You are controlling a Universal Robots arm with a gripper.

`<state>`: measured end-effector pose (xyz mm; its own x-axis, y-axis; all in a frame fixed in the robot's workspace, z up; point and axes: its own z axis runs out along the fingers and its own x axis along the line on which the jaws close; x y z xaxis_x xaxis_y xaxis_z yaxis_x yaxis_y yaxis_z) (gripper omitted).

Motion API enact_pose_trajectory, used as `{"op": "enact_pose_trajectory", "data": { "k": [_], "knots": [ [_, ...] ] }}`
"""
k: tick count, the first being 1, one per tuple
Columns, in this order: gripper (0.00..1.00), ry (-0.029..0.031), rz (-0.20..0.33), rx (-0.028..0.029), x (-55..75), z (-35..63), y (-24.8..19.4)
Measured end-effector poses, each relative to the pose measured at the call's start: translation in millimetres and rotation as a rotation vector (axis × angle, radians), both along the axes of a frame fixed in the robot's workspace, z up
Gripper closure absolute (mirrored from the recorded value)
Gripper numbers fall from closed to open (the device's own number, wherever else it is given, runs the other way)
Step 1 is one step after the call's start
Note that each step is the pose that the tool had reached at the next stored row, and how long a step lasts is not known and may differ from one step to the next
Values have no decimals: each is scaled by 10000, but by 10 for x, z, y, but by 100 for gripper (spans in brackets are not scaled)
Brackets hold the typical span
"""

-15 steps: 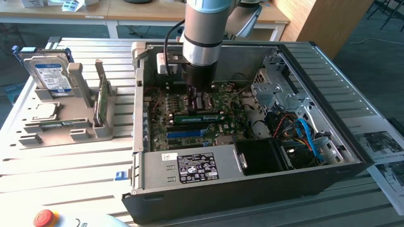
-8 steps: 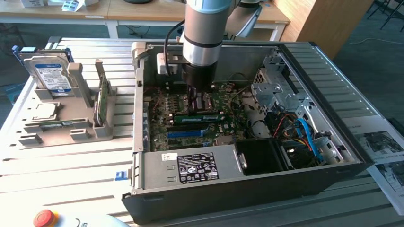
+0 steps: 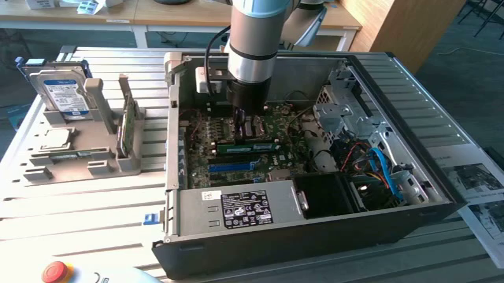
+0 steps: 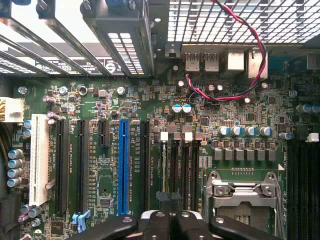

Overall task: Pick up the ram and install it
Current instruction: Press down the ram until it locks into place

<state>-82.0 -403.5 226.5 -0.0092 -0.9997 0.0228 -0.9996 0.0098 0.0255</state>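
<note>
One ram [image 3: 254,143] stands on edge in a memory slot on the motherboard [image 3: 206,154], inside the open computer case [image 3: 315,247]. Pickup and carry look done. Hand [image 3: 245,122] is down in the case at the slots, touching or just beside the ram. From the wrist, the fingers [image 4: 159,224] are pressed together and the ram's thin top edge [image 4: 162,170] runs up to them; they don't pinch it, can't tell if they push. Seating looks partial at best, latches unclear. A second green stick [image 3: 124,127] sits upright in the grey holder [image 3: 79,159] on the worktop [image 3: 79,206], at the exterior view's left.
</note>
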Motion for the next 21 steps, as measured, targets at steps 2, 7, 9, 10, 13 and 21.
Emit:
{"op": "enact_pose_trajectory", "data": {
  "k": [2,7,9,10,13,21],
  "knots": [
    [90,0,0,0,0,0,0],
    [90,0,0,-1,0,-10,0],
    [90,1,0,-1,0,-13,-1],
    [90,1,0,-1,0,-14,-1],
    [90,1,0,-1,0,-18,-1],
    [90,1,0,-3,0,-32,-1]
  ]
}}
